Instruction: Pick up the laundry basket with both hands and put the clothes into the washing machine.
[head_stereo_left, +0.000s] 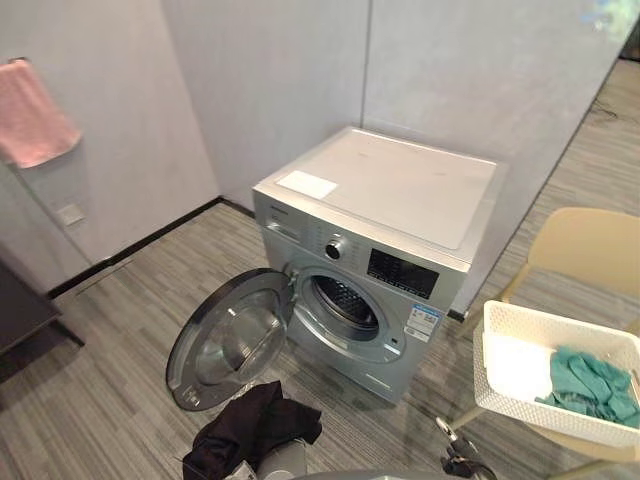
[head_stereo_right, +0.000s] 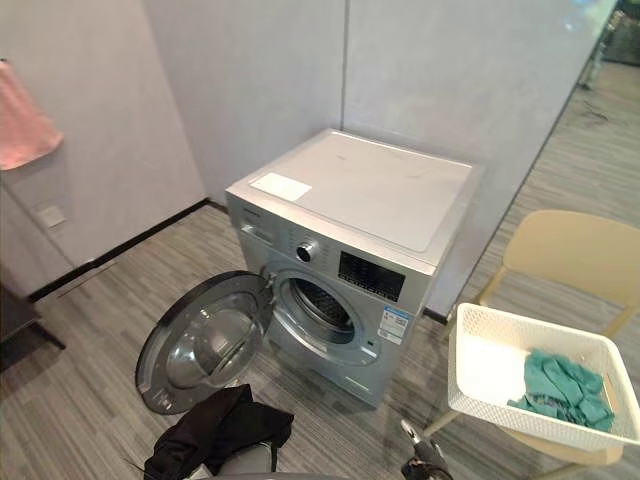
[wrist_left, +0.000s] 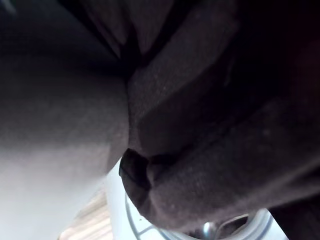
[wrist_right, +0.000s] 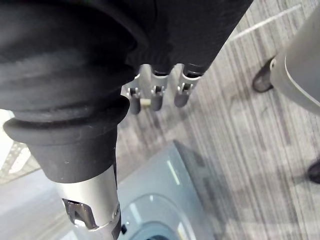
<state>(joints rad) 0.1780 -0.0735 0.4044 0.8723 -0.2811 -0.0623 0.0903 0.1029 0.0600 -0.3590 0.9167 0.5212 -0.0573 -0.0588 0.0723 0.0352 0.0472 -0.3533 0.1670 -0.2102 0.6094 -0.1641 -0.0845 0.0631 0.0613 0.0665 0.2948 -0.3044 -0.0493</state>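
I judge the white basket (head_stereo_left: 520, 395) on the chair (head_stereo_left: 590, 250) at near right, teal clothes (head_stereo_left: 590, 385) inside, light and stiff-rimmed, so I'd take both end rims, while my left hand is buried under a dark garment (head_stereo_left: 250, 425) and my right hand (wrist_right: 156, 89) is empty near the floor — the left is closed on the garment, the right is open.

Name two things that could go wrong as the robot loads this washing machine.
The dark garment hangs loose low before the robot, short of the drum; it might slip to the floor. The open door stands out toward it and could snag the cloth or block the reach.
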